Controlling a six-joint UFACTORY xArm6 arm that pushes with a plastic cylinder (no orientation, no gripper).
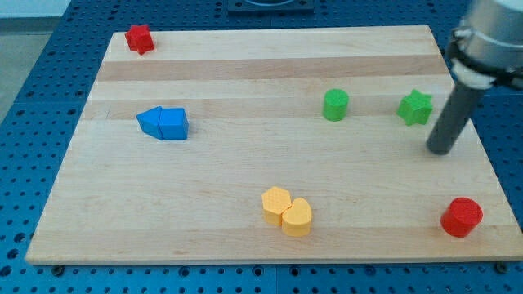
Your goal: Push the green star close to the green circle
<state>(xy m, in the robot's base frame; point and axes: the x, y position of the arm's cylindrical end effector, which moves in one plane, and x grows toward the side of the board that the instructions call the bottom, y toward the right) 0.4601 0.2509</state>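
The green star [415, 107] lies near the view's right edge of the wooden board [245, 175]. The green circle [335, 104] stands to its left, about a hundred pixels away, at the same height in the view. My tip [440, 150] rests on the board just below and to the right of the green star, a short gap apart from it. The rod rises up and to the right from the tip.
A red star [140, 38] sits at the top left corner. Two blue blocks [163, 123] lie together at the left. Two yellow blocks [287, 211] touch each other near the bottom middle. A red circle [462, 217] stands at the bottom right.
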